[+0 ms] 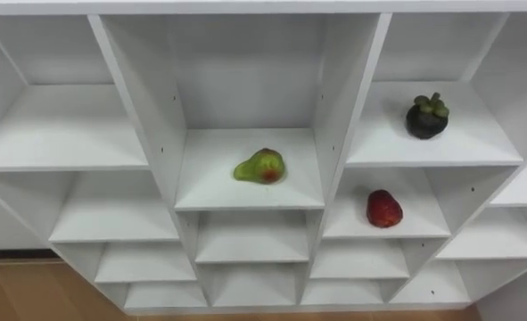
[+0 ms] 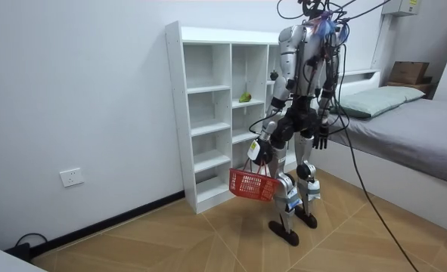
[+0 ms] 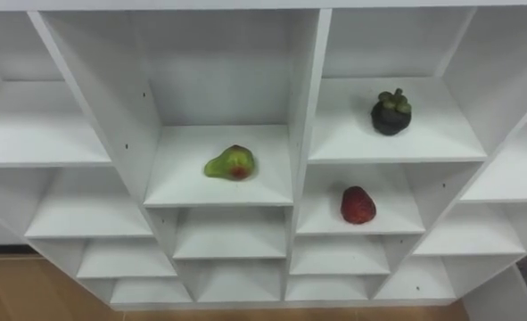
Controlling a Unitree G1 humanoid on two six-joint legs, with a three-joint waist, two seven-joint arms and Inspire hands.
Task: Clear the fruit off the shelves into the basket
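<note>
I see three fruits in the white closet: a green-and-red fruit on the middle shelf, a dark mangosteen on the shelf to its right, and a red fruit one compartment below. The left hand is curled round the handle of the red basket hanging at the robot's side. The right hand hangs by the hip, fingers seemingly loose.

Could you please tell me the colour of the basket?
The basket is red, clearest in the room view.
</note>
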